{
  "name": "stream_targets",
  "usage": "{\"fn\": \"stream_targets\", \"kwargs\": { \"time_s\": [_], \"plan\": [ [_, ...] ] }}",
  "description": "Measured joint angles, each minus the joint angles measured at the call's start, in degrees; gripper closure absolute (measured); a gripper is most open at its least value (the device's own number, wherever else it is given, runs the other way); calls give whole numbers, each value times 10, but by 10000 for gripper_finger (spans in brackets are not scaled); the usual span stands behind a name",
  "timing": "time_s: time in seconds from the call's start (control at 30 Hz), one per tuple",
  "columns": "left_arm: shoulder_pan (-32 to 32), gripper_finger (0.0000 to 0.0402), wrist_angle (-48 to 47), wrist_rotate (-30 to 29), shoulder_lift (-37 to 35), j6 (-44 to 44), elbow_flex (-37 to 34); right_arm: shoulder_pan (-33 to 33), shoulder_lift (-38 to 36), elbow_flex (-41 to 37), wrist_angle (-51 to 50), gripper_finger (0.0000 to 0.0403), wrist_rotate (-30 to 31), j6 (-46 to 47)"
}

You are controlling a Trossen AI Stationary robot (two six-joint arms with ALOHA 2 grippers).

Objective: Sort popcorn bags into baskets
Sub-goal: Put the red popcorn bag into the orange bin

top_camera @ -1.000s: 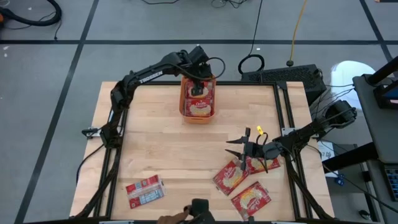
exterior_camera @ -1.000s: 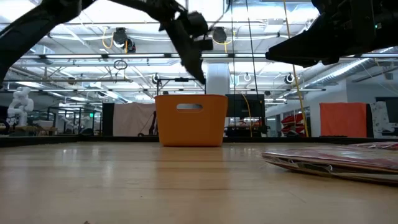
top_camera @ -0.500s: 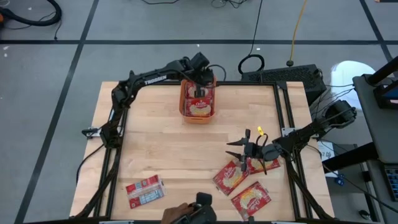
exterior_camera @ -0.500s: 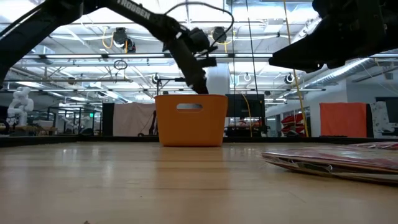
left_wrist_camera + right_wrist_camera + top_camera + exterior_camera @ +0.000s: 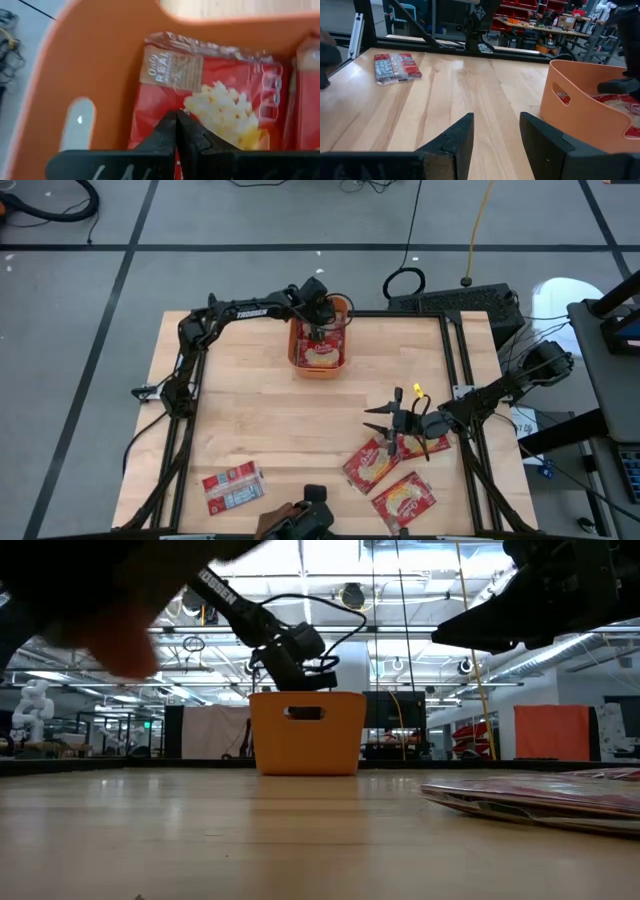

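The orange basket (image 5: 296,346) stands at the table's far edge, and a red popcorn bag (image 5: 322,355) lies in it with its label up. My left gripper (image 5: 177,116) is shut. It reaches down into the basket (image 5: 100,65), its tips over that bag (image 5: 220,100). A second bag (image 5: 307,90) lies flat beside it. Four more bags lie flat on the table: one near left (image 5: 232,486) and three near right (image 5: 372,463) (image 5: 403,500). My right gripper (image 5: 395,420) hovers open above the right-hand ones. My left gripper's shut fingertips (image 5: 170,125) come slanting down from the far side onto the label face (image 5: 210,105) of the bag lying in the basket. I cannot tell whether they touch it.
A person's hand (image 5: 295,522) reaches in at the table's near edge, and it blurs across the low view (image 5: 120,630). Black frame rails run along the table's left and right sides. Bare wood lies between the basket and the near bags.
My left gripper has gone down from above the basket's rim into the basket, toward the bag lying there. The person's hand at the near edge has shifted. My right arm has kept still.
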Motion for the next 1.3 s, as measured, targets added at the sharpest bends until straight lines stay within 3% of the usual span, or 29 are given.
{"fn": "stream_targets", "kwargs": {
  "time_s": [0.43,0.6,0.87,1.07,1.17,1.3],
  "plan": [
    [1,392,0,-3,7,-30,-10,0,0,0,13,252,0,3],
    [-12,398,-23,-38,-51,-53,-10,0,0,0,13,252,0,12],
    [-44,394,-81,-34,-186,-137,-9,0,-1,0,13,252,1,29],
    [-138,397,-159,-32,-258,-183,-22,5,-22,0,-42,252,0,118],
    [-209,396,-136,-44,-292,-210,-74,13,-34,1,-66,252,1,163],
    [-316,395,-35,-97,-328,-255,-173,21,-48,1,-80,252,2,199]
  ]
}}
